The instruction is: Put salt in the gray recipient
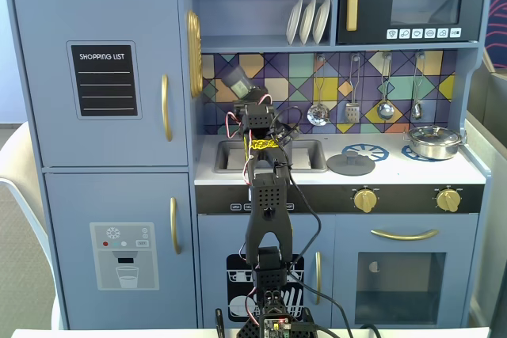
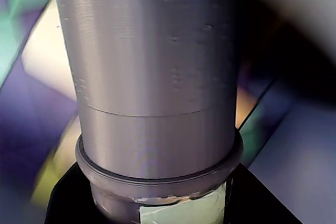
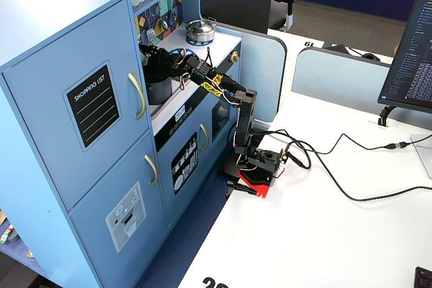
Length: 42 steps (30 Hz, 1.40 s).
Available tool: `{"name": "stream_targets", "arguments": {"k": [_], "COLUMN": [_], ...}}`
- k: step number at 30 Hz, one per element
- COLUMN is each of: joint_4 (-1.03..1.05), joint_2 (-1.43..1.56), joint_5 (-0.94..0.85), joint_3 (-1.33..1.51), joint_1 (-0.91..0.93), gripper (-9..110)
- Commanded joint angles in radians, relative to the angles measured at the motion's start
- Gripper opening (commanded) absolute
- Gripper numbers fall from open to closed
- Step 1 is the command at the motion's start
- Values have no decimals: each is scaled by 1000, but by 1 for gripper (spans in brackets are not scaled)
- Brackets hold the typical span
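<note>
The salt shaker (image 2: 157,77) is a grey cylinder with a rim near its base, and it fills the wrist view. My gripper (image 2: 163,205) is shut on its lower end, with black fingers (image 2: 68,200) on either side. In a fixed view the gripper (image 1: 242,99) is raised above the sink, holding the tilted shaker (image 1: 237,85) against the tiled backsplash. The grey recipient, a plain dark grey pot, stands at the sink, below the gripper. The pot (image 3: 200,30) and the gripper (image 3: 150,55) also show in the other fixed view.
A grey lid (image 1: 351,165) lies on the counter between the sink (image 1: 305,165) and the shiny metal pot on the right burner. Utensils (image 1: 385,108) hang on the backsplash. A shelf with plates (image 1: 307,19) and a microwave (image 1: 408,7) hang above. Cables (image 3: 324,166) trail across the white desk.
</note>
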Motion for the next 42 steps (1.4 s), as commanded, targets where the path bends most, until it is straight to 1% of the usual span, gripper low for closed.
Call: {"name": "stream_targets", "arguments": {"k": [1, 5, 8, 10, 15, 17, 20, 25, 27, 30, 33, 38, 42], "joint_4": [-121, -55, 21, 63, 112, 91, -15, -345, -413, -410, -411, -446, -456], "joint_2": [92, 110, 135, 153, 169, 169, 175, 201, 201, 189, 176, 169, 140], "joint_5": [-112, -258, -448, -617, -1236, -1531, -1948, -2379, -2470, -2589, -2635, -2634, -2609], "joint_3": [-28, -34, -38, -38, -37, -32, 3, 178, 222, 256, 284, 348, 348], "joint_1": [3, 38, 118, 187, 407, 509, 655, 801, 830, 853, 861, 864, 876], "gripper": [0, 0, 0, 0, 0, 0, 0, 0, 0, 0, 0, 0, 0]}}
